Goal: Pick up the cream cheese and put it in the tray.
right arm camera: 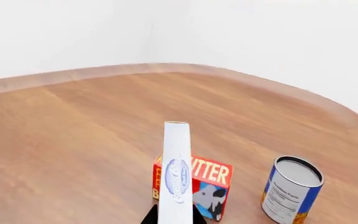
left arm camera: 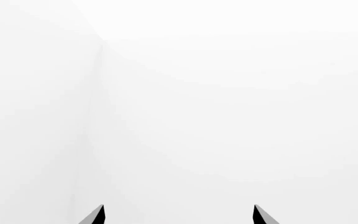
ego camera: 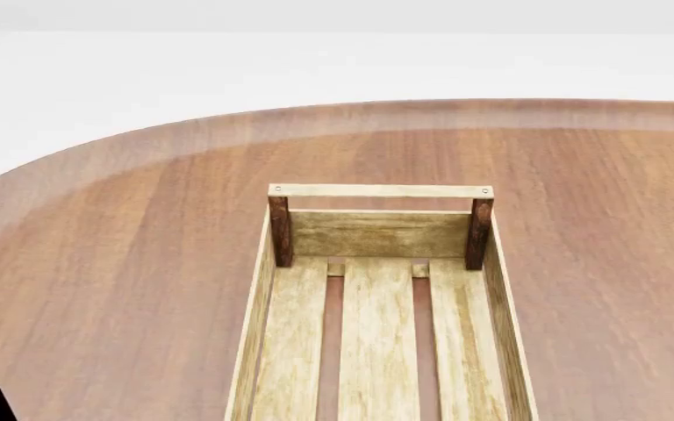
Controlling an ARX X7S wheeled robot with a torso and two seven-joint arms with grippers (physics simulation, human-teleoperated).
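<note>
Cream cheese (right arm camera: 176,179) stands on end, clamped in right gripper (right arm camera: 174,215); left gripper (left arm camera: 179,215) apart.

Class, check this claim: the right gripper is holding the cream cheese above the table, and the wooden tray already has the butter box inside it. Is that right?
Not quite. The tray is empty in the head view; the butter box stands on the table beside the can, as the right wrist view shows. The right gripper does hold the cream cheese.

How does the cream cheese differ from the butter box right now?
The cream cheese is white and thin, seen edge-on, held in the right pincer above the table. The butter box is red-orange and thicker, resting on the table behind it. Both are printed rectangular cartons.
</note>
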